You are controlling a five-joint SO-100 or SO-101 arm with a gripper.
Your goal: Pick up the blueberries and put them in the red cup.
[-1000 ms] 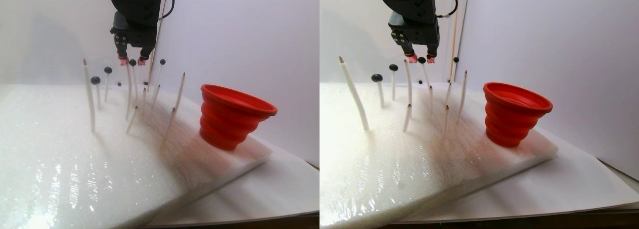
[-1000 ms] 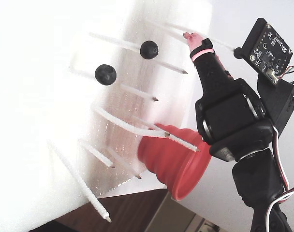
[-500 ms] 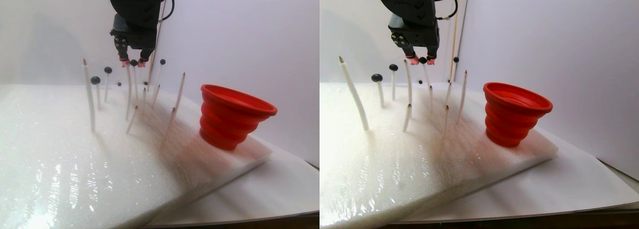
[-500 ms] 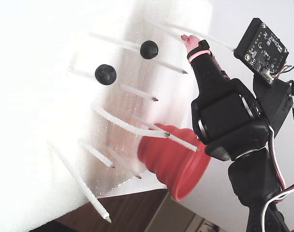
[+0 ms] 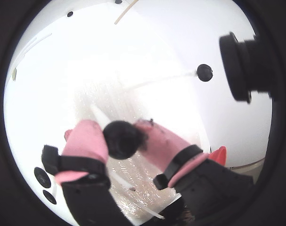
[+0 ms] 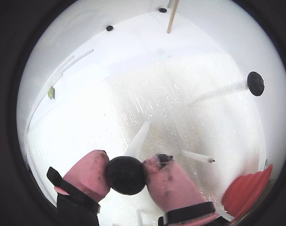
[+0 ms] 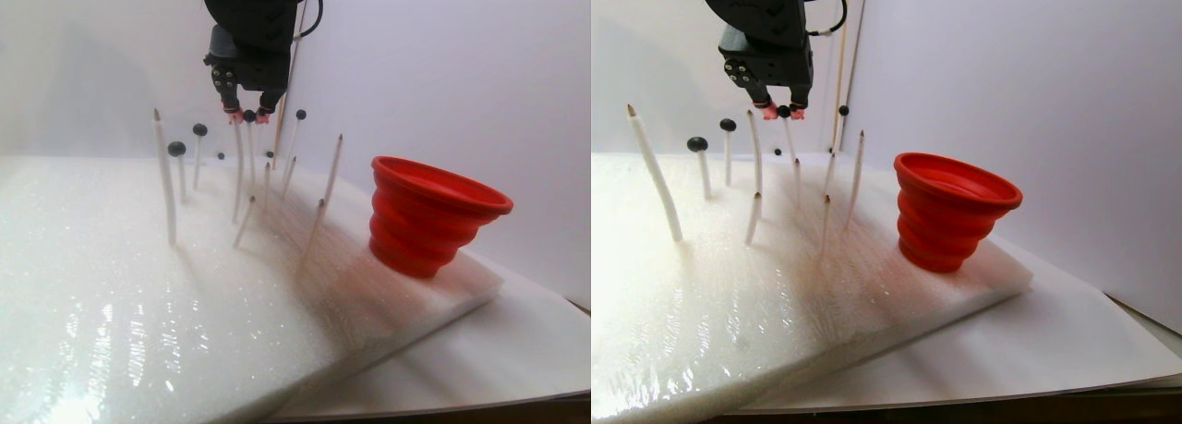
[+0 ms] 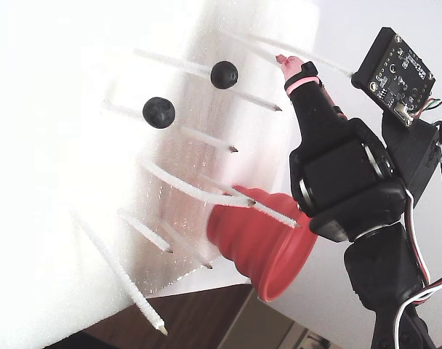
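Note:
My gripper (image 5: 120,137) is shut on one blueberry (image 5: 122,140), squeezed between the two pink fingertips. It shows the same way in the other wrist view, gripper (image 6: 126,173) and blueberry (image 6: 125,175). In the stereo pair view the gripper (image 7: 249,116) holds it high above the foam, at the top of a thin white stick (image 7: 238,161); I cannot tell if it still sits on the stick. Other blueberries (image 7: 176,149) (image 8: 224,74) (image 5: 204,72) sit on stick tips. The red cup (image 7: 429,216) (image 8: 261,247) stands upright on the foam, to the right of the gripper in the stereo pair view.
A white foam slab (image 7: 138,285) carries several upright white sticks (image 7: 164,179), some bare, around the gripper. A white wall (image 7: 443,64) stands close behind. A camera board (image 8: 395,73) rides on the arm beside the gripper.

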